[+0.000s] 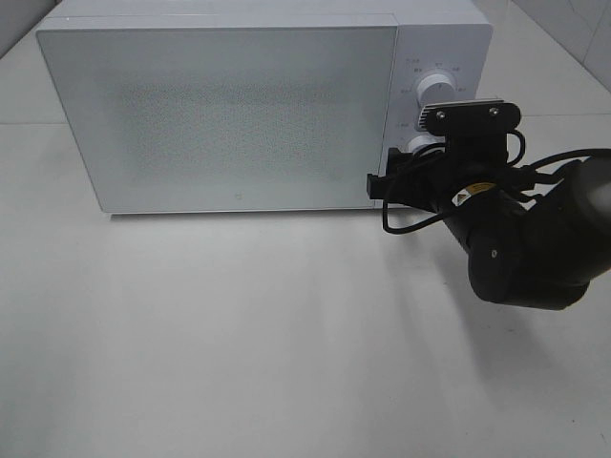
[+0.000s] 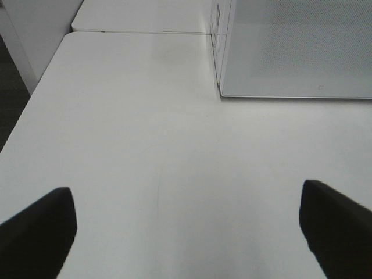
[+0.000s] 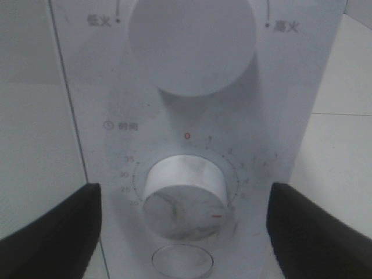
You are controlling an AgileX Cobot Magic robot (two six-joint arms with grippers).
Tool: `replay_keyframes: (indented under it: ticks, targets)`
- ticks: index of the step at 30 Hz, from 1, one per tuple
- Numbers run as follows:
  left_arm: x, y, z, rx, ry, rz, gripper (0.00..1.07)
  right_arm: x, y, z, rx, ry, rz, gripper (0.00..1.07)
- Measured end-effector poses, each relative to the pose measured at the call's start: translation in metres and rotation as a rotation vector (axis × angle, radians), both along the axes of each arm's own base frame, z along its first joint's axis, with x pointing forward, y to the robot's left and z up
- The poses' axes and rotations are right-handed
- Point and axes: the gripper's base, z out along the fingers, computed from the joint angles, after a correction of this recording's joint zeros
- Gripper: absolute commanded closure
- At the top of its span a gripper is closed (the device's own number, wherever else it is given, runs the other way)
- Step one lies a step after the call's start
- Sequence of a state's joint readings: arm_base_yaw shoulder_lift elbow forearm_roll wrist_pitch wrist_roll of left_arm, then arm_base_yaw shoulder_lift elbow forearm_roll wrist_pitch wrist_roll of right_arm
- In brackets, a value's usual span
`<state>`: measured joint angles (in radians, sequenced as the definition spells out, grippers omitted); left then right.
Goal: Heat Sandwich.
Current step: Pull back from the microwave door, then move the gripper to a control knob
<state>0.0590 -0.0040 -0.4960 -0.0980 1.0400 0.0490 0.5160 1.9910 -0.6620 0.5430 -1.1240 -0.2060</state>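
The sandwich is out of view. The white microwave (image 1: pixel 229 105) stands at the back of the table with its frosted door shut. My right gripper (image 1: pixel 412 164) is at the control panel, open, its fingers (image 3: pixel 52 232) standing wide on either side of the lower timer knob (image 3: pixel 185 200) without touching it. The knob's red mark is turned away from the red zero on the dial. My left gripper (image 2: pixel 186 226) is open over bare table, a good way off the microwave's front corner (image 2: pixel 221 90), with nothing between its fingers.
A larger round power knob (image 3: pixel 192 43) sits above the timer knob, and an oval button (image 3: pixel 181 261) sits below it. The white table (image 1: pixel 239 334) stretches in front of the microwave. Its edge (image 2: pixel 35 110) drops off beside a white wall.
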Motion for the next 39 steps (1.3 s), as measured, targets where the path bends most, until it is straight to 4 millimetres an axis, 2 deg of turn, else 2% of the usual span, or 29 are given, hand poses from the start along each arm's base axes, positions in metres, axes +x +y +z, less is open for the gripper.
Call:
replay_keyframes:
  ticks: [4,19,22,23,24,26,27,28,31,32,33,36,39]
  targets:
    - [0.0000,0.0000,0.0000,0.000,0.000,0.000,0.09,0.0087,-0.0022,0.0002,0.008,-0.001,-0.016,0.31]
    - [-0.0002,0.0000,0.0000,0.000,-0.001,0.000,0.09,0.0064,0.0034,0.0001,0.009,0.000,0.002,0.32]
    - [-0.0002,0.0000,0.0000,0.000,-0.001,0.000,0.09,0.0054,0.0049,0.0000,0.011,0.001,0.001,0.39]
    - [-0.0002,0.0000,0.0000,0.000,-0.001,0.000,0.09,0.0055,0.0046,0.0000,0.012,0.001,-0.003,0.46]
    - [-0.0002,0.0000,0.0000,0.000,-0.001,0.000,0.09,0.0055,0.0046,0.0000,0.012,0.001,-0.003,0.46]
    - [-0.0002,0.0000,0.0000,0.000,-0.001,0.000,0.09,0.0055,0.0042,0.0000,0.014,0.001,-0.009,0.56]
    - [-0.0002,0.0000,0.0000,0.000,-0.001,0.000,0.09,0.0055,0.0042,0.0000,0.014,0.001,-0.009,0.69]
    - [-0.0002,0.0000,0.0000,0.000,-0.001,0.000,0.09,0.0055,0.0042,0.0000,0.014,0.001,-0.009,0.69]
    - [-0.0002,0.0000,0.0000,0.000,-0.001,0.000,0.09,0.0055,0.0034,0.0001,0.018,0.001,-0.018,0.87]
    - [-0.0002,0.0000,0.0000,0.000,-0.001,0.000,0.09,0.0055,0.0034,0.0001,0.018,0.001,-0.018,0.87]
    - [-0.0002,0.0000,0.0000,0.000,-0.001,0.000,0.09,0.0055,0.0034,0.0001,0.018,0.001,-0.018,0.96]
    - [-0.0002,0.0000,0.0000,0.000,-0.001,0.000,0.09,0.0055,0.0034,0.0001,0.018,0.001,-0.018,1.04]
    - [-0.0002,0.0000,0.0000,0.000,-0.001,0.000,0.09,0.0055,0.0034,0.0001,0.018,0.001,-0.018,1.04]
